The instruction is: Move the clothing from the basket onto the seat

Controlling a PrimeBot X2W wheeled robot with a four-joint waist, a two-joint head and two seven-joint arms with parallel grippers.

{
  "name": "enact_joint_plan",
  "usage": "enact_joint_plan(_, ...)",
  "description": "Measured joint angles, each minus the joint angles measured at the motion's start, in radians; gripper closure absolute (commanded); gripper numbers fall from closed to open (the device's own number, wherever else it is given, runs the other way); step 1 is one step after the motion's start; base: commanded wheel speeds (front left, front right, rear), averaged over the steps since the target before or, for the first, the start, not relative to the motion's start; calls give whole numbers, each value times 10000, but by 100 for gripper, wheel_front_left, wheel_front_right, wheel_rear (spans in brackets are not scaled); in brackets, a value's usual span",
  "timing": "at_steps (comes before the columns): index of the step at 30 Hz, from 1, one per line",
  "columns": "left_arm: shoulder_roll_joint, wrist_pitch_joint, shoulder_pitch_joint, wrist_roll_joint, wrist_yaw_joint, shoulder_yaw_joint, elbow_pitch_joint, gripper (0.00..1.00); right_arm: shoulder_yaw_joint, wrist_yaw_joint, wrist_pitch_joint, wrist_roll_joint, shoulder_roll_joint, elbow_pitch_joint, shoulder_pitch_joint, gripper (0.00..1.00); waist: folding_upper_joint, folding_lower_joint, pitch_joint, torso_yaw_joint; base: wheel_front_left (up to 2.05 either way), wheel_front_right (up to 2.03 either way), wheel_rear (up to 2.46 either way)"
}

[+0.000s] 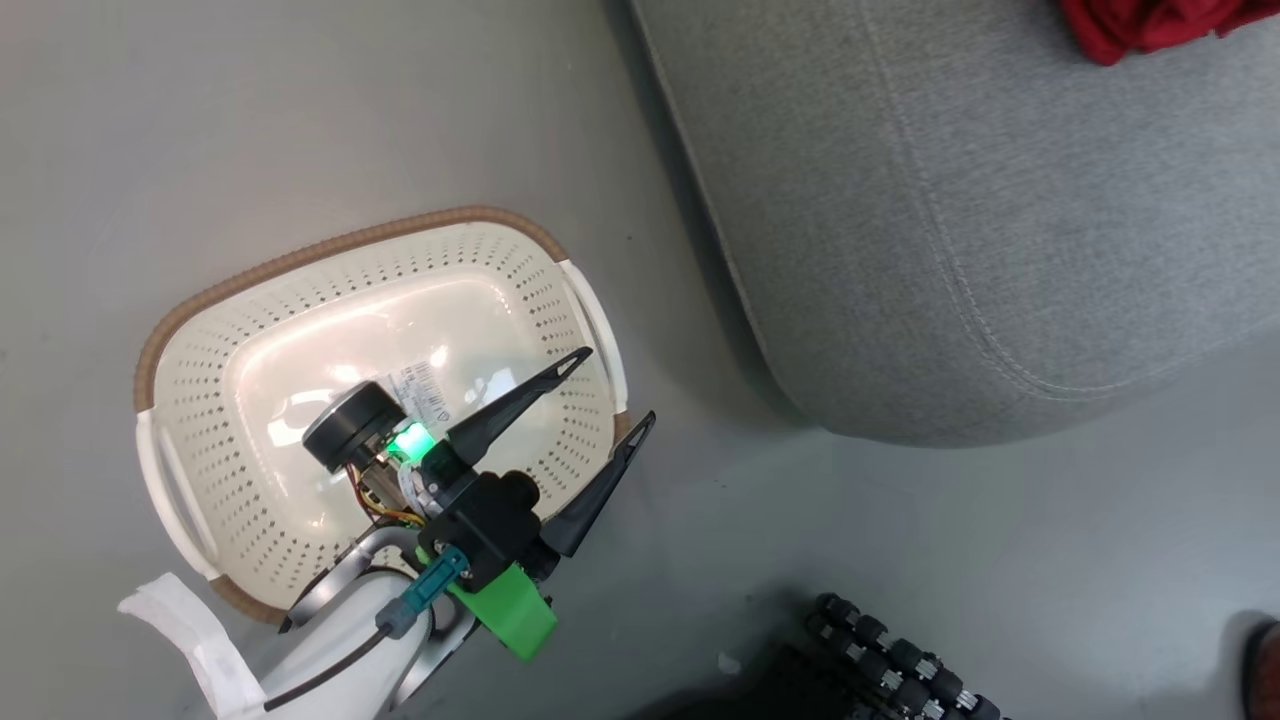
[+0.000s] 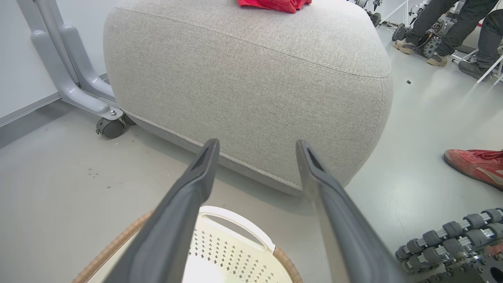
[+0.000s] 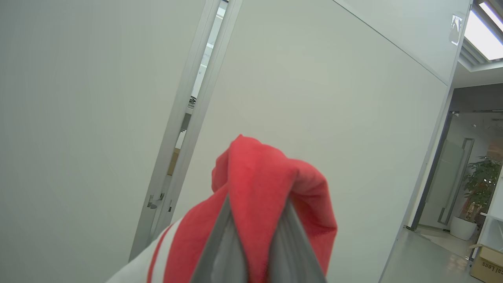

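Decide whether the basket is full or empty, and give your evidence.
Empty. The basket shows its bare shiny floor and paper sticker, with nothing lying inside; the open left gripper hangs over it.

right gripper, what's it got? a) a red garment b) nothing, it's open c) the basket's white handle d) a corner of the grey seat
A: in the right wrist view, the right gripper is pinched shut on a red garment with white stripes, and the cloth is bunched up between its two dark fingers and over them.
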Motion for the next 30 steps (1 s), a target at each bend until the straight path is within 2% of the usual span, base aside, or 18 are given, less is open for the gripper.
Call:
enact_joint_plan(3,-29,2,-23,36,17,-10,-102,0,-157,0,2,-313,-476,351,-395,100,0,0,316,392,0,0,0)
enact_joint_plan(8,-35,0,-18,69,31,31,-169,0,-307,4,2,-523,-575,930,200,100,0,0,760,809,0,0,0)
enact_joint_plan(15,40,2,135,54,113,163,-113,0,-1969,8,0,-226,173,2196,2447,100,0,0,891,815,0,0,0)
enact_joint_plan(21,203,0,226,54,121,140,-113,0,-2750,6,2,-343,759,3099,3014,100,0,-2,750,517,0,0,0)
enact_joint_plan(22,224,0,239,54,130,132,-115,0,-2878,6,2,-343,859,3168,3026,73,0,-2,732,471,0,0,0)
enact_joint_plan(23,247,0,252,54,130,119,-113,0,-2993,6,2,-343,943,3214,3041,21,0,-2,717,436,0,0,0)
enact_joint_plan(24,270,0,272,54,130,109,-105,0,-3085,6,2,-366,1026,3252,3100,0,0,-2,694,401,0,0,0)
enact_joint_plan(30,217,2,288,-15,130,-15,4,0,-3580,6,2,-617,1407,3196,3774,0,0,-2,374,313,0,0,0)
